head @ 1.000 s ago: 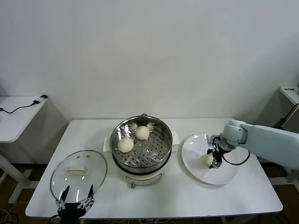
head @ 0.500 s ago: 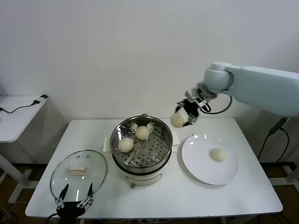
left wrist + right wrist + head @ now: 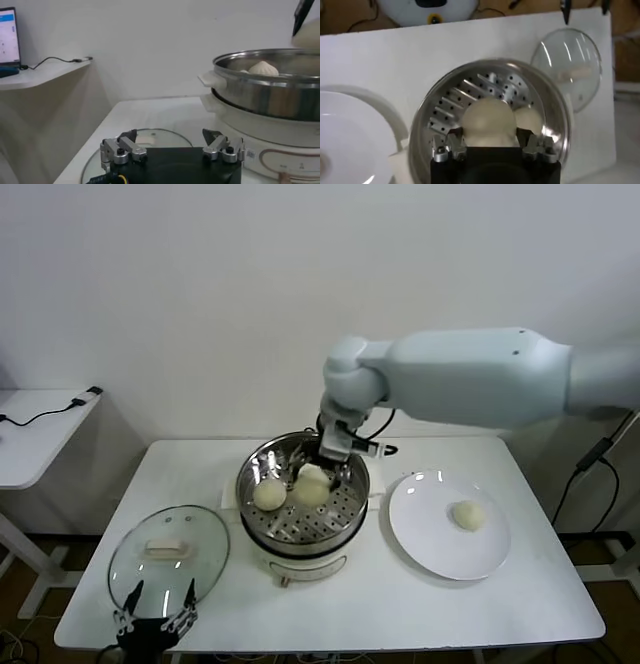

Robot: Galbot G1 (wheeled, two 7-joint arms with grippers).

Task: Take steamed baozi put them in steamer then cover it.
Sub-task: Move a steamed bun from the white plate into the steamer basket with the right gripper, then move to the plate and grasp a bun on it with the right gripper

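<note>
The table (image 3: 420, 604) carries the steamer (image 3: 345, 509), a white plate (image 3: 430, 544) to its right with one baozi (image 3: 467, 515), and the cover (image 3: 200, 569) lying near the front left edge. The right claw (image 3: 322, 472) grips a third baozi (image 3: 312, 485) over the steamer, beside two inside. The left claw (image 3: 152, 616) hangs open by the cover.

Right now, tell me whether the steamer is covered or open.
Open. The steamer shows its perforated floor and buns, while the glass lid lies flat on the table beside it.
</note>
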